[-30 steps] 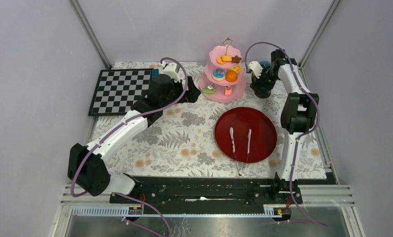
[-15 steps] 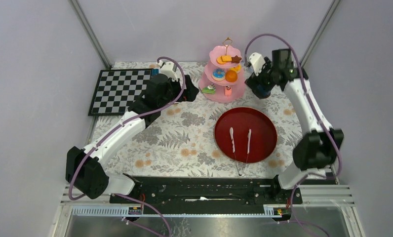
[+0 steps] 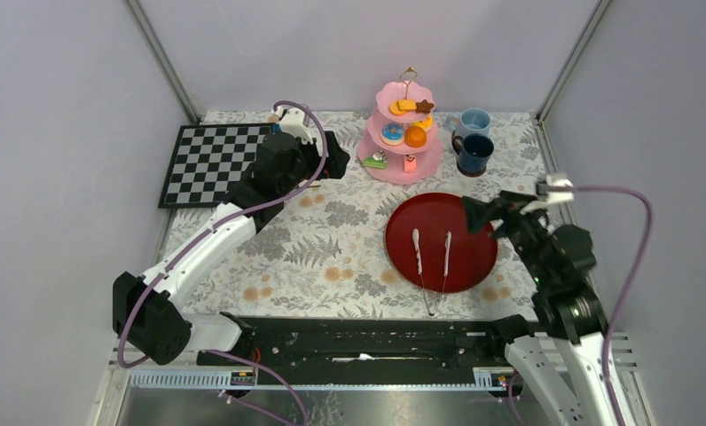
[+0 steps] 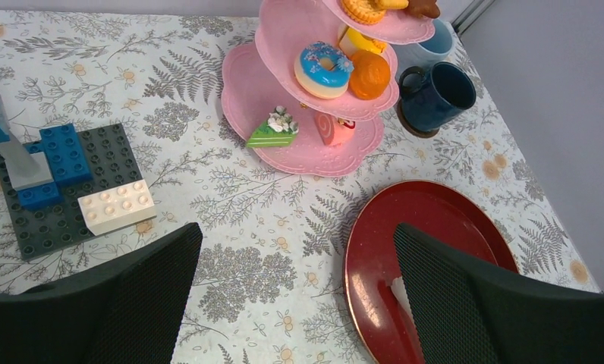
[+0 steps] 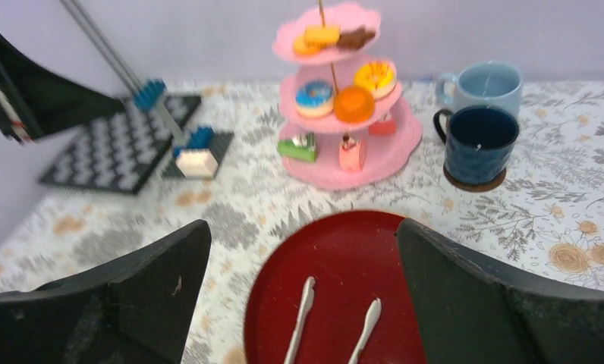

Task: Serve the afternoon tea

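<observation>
pink stand [image 3: 394,170] at the far side of the desk [image 3: 332,240]. Top tier: biscuits [image 3: 406,106]. Mid: blue donut [image 3: 392,133], orange sweet [image 3: 415,136]. Bottom: green cake slice [image 3: 375,161], pink piece [image 3: 410,163]. Just right of the stand: light blue cup [image 3: 474,121], then dark blue cup [image 3: 473,153] in front of it on a brown saucer [image 5: 473,186]. red tray [image 3: 474,257] in front of the stand holds white tongs [image 3: 417,251].

left pincer [image 4: 297,231] left of the stand, spread wide, nothing held. right pincer [image 5: 303,231] front-right of the stand by the tray's right edge, wide, nothing held.

Floral cloth on the desk. chessboard [image 3: 215,161] and brick plate [image 4: 109,159] left of the stand. Plain lilac walls [image 3: 332,44].
</observation>
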### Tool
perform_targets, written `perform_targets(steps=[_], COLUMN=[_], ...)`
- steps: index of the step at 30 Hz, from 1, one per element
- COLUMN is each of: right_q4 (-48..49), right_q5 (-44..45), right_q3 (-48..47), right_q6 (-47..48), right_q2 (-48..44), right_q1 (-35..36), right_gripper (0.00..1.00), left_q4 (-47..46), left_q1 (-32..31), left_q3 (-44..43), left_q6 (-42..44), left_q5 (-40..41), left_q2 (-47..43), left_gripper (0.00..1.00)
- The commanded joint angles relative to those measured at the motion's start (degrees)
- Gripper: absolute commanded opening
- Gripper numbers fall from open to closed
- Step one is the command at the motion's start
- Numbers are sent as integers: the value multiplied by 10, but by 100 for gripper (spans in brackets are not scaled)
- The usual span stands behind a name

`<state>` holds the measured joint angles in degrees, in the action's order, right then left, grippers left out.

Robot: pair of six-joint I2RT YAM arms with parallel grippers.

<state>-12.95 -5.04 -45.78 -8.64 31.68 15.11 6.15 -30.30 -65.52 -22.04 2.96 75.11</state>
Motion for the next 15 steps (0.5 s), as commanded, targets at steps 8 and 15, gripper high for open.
perform_targets(steps=[8, 15], right_q4=[-174, -159], right_q5=[145, 166], right_q3=[-59, -48], right_q6=[-60, -31], right_q2=[-141, -176], right_q1=[0, 0], right_gripper=[99, 100], left_q4=[1, 25], left_q1=[0, 0], left_q3=[43, 64], left_q6=[-80, -68], left_q5=[49, 71], left_q2=[-212, -348], left_gripper=[99, 99])
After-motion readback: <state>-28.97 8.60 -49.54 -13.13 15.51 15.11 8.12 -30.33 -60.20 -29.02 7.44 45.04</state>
